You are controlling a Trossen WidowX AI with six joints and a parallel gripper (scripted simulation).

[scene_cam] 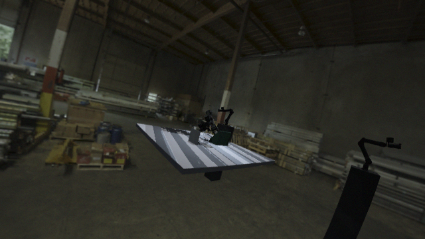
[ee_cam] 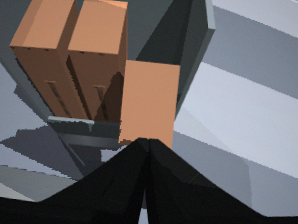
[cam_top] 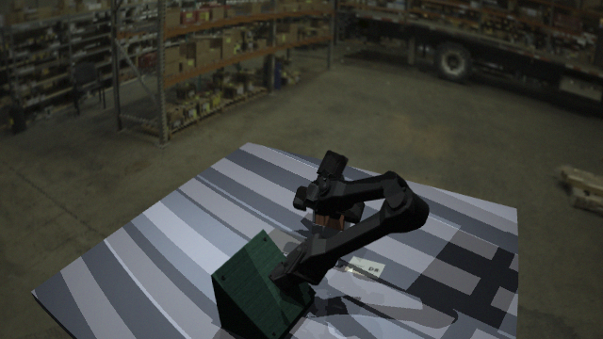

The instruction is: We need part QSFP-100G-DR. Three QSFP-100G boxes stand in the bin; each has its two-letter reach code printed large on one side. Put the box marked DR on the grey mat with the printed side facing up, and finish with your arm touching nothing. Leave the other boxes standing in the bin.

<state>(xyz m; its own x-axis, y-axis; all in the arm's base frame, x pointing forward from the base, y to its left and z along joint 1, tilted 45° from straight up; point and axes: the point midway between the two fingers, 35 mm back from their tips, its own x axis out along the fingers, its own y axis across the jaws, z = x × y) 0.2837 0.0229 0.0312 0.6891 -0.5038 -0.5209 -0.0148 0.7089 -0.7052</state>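
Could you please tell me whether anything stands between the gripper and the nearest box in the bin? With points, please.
Nothing visible does: in the wrist view the closed fingertips of the gripper (ee_cam: 149, 142) overlap the near edge of that box (ee_cam: 151, 102). Whether they touch it, I cannot tell.

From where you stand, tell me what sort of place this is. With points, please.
Probably a warehouse: long racks (cam_top: 163, 94) packed with cartons, a yellow pallet jack (scene_cam: 66, 153) near loaded pallets, and a big truck-type wheel (cam_top: 453, 61) beyond the concrete floor.
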